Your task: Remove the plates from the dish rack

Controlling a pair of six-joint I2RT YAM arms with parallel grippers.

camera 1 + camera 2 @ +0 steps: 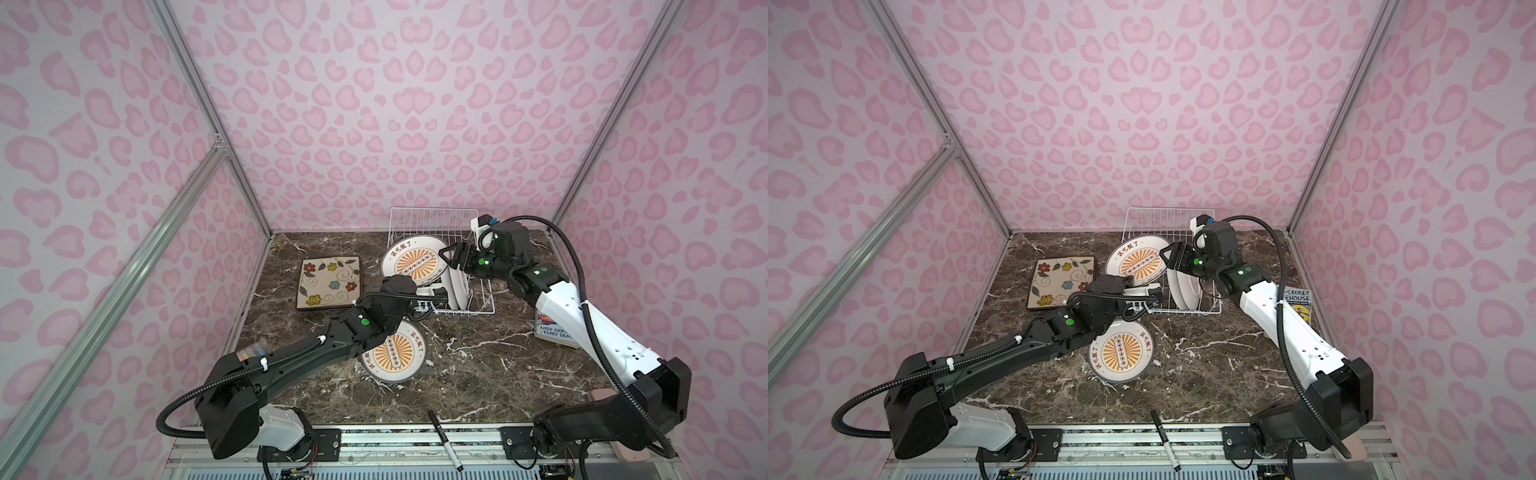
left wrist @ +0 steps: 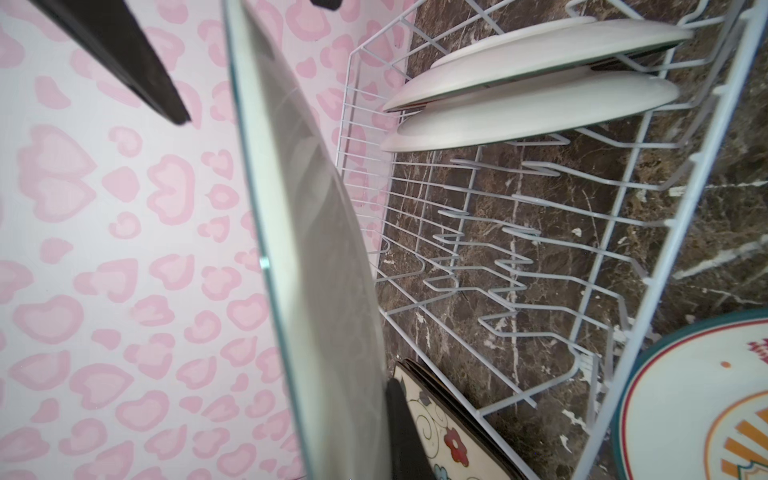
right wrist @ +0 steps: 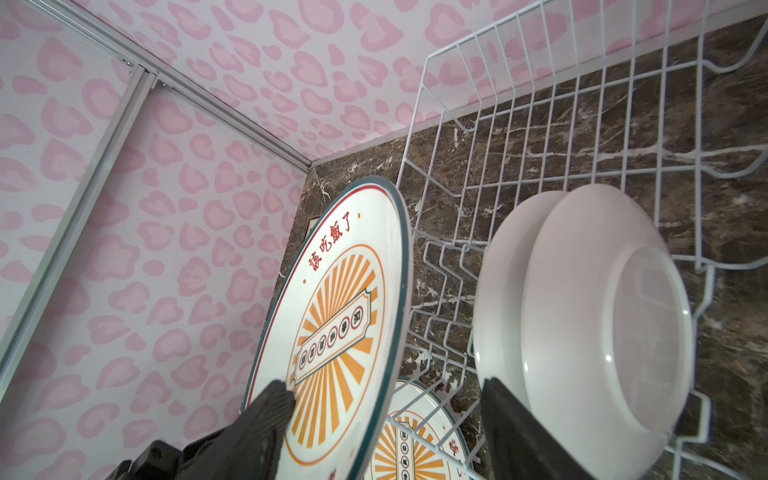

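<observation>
Sunburst plate [image 1: 413, 264] upright at dish rack's [image 1: 432, 216] left edge, pinched low by left gripper [image 1: 430, 291]. Right gripper [image 1: 446, 257] straddles its rim, jaws not yet clamped. Risk: early left release drops it; outer finger [image 3: 519, 428] clips racked white plates [image 3: 582, 316].

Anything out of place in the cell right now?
Two strays: a black marker lies on the front rail, and an illustrated book sits at the right edge of the table, partly under the right arm. Neither is dishware. No breakage or spills visible.
</observation>
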